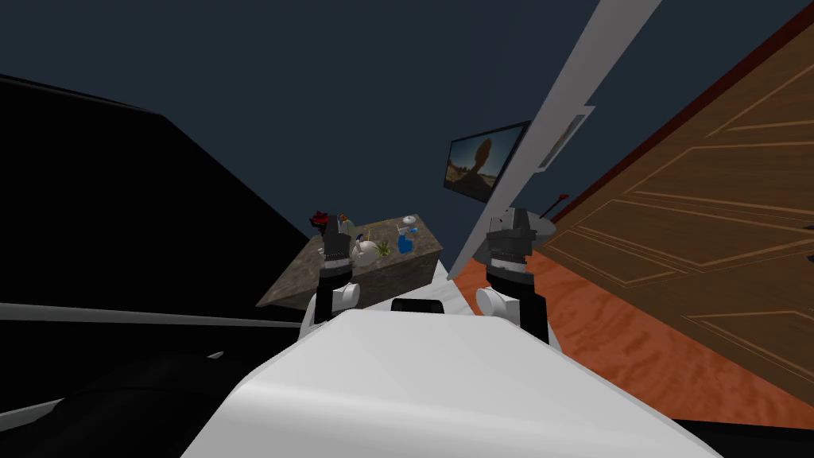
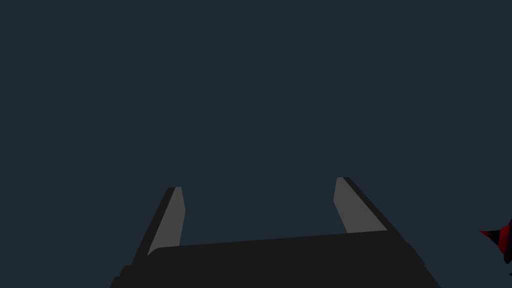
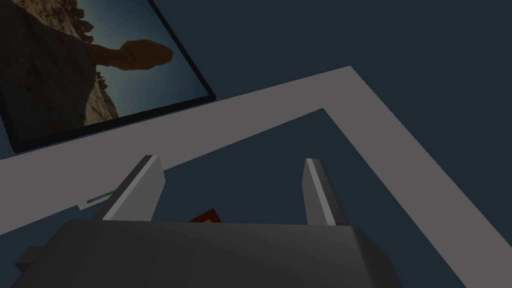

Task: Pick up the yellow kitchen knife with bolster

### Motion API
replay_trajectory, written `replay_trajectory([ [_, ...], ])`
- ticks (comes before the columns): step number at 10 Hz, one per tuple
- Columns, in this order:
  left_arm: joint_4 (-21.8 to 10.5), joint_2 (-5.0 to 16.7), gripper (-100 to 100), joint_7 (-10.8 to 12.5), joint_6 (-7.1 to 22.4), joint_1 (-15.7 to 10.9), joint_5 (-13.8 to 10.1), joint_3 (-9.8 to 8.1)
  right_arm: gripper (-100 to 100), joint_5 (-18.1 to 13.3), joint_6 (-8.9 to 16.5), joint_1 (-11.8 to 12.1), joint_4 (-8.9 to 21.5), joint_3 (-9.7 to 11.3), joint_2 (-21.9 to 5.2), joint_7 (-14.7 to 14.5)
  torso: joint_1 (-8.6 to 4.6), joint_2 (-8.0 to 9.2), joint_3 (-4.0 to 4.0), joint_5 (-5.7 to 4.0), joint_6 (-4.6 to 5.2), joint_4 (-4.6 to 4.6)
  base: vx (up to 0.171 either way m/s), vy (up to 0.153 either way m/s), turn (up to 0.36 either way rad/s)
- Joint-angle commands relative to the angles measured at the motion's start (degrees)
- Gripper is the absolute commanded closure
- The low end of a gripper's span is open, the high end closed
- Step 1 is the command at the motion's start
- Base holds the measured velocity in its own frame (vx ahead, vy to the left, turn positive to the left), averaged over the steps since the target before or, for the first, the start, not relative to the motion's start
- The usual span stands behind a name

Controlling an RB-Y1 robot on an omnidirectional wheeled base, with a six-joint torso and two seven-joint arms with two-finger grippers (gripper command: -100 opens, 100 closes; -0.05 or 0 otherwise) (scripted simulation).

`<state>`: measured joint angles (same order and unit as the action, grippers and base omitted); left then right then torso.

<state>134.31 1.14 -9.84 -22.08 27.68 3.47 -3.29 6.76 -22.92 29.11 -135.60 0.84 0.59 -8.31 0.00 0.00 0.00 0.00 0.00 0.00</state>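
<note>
Though just ahead, clutter [image 1: 367, 250] on the counter [image 1: 298, 282] half-hidden behind left hand [image 1: 332, 232].

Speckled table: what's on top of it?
A white rounded thing, a blue thing and a green thing, too small to name. My left arm hides part of the table.

Right arm's end effector [image 3: 231, 160] w/ both fingers [image 3: 135, 192] spread wide apart.
</note>
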Motion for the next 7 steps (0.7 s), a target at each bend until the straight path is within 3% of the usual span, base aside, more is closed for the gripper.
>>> replay_trajectory([
  [1, -0.1, 2.2, -100, -0.6, 0.8, -1.0, -0.6, -0.44, 0, 0.0, 0.0, 0.0, 0.0, 0.0, 0.0, 0.0, 0.0, 0.0, 0.0, 0.0, 0.0, 0.0, 0.002, 0.003, 0.028],
  [7, -2.6, 9.0, -100, -3.8, 6.9, -7.7, -4.4, -3.11, 0, 0.0, 0.0, 0.0, 0.0, 0.0, 0.0, 0.0, 0.01, -0.01, -0.01, 0.0, 0.01, 0.0, -0.002, 0.0, -0.004],
])
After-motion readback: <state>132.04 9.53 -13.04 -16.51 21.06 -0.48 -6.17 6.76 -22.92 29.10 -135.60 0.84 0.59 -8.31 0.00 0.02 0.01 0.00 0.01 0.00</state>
